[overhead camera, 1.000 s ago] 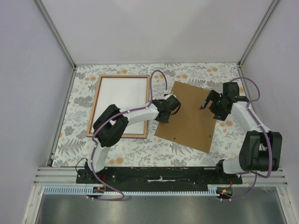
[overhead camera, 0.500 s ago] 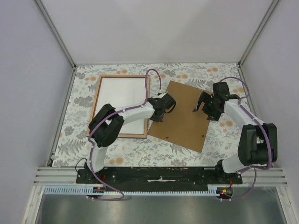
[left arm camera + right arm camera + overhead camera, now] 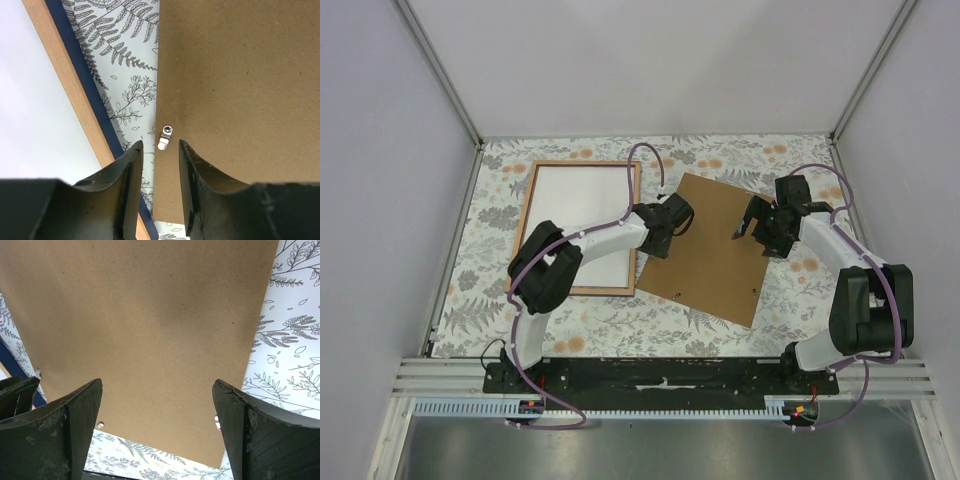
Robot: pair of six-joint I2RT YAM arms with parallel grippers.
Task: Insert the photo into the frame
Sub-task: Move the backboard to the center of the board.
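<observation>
Thin-rimmed light-wood rectangular frame [image 3: 585, 163]: lies flat, left side.
Large white-backed paper photo [image 3: 575, 205]: inside frame, white side up; placing apparently done.
Flat brown backing board [image 3: 715, 270]: just beside frame, unfitted.
Left gripper [image 3: 160, 144]: parted, empty.
Right gripper [image 3: 157, 384]: wide apart, empty.

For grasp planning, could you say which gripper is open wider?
The right gripper: jaws far apart over the board; the left gripper shows a narrow gap.
</observation>
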